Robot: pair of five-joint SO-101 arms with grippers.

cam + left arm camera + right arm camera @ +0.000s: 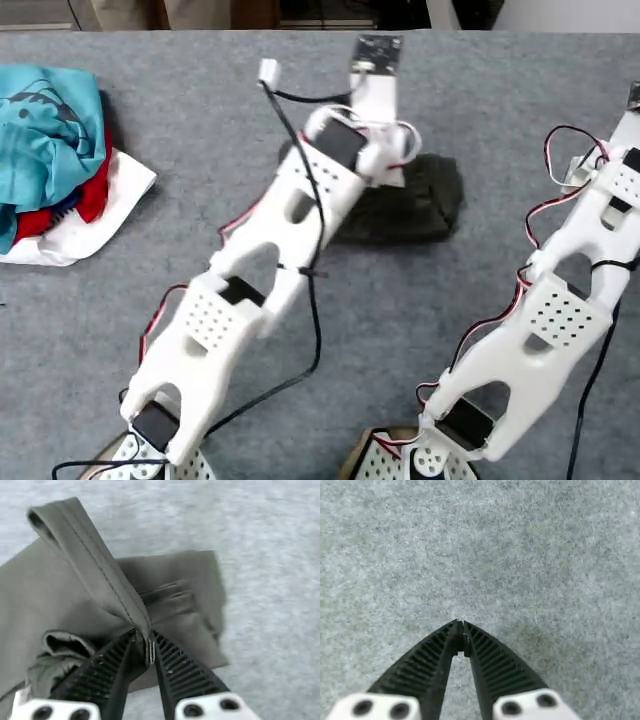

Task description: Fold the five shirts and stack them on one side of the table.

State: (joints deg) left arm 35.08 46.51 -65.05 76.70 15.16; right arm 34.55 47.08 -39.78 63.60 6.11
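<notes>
I have the left jaws clenched on a raised hem of the olive shirt (60,600), which lies part-folded mid-tabletop (200,100). I judge the fold needs the hem carried low and straight across, and released only once the edges line up. The right jaws are pressed together, empty, over bare grey surface. Open room lies to the right; the shirt pile (45,150) crowds the left edge.

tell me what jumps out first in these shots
The left end effector is shut on a raised fold of the dark olive shirt near the middle of the table. A crumpled shirt heap, teal, red and white, sits at its left edge. The right end effector is shut over bare grey surface.
</notes>
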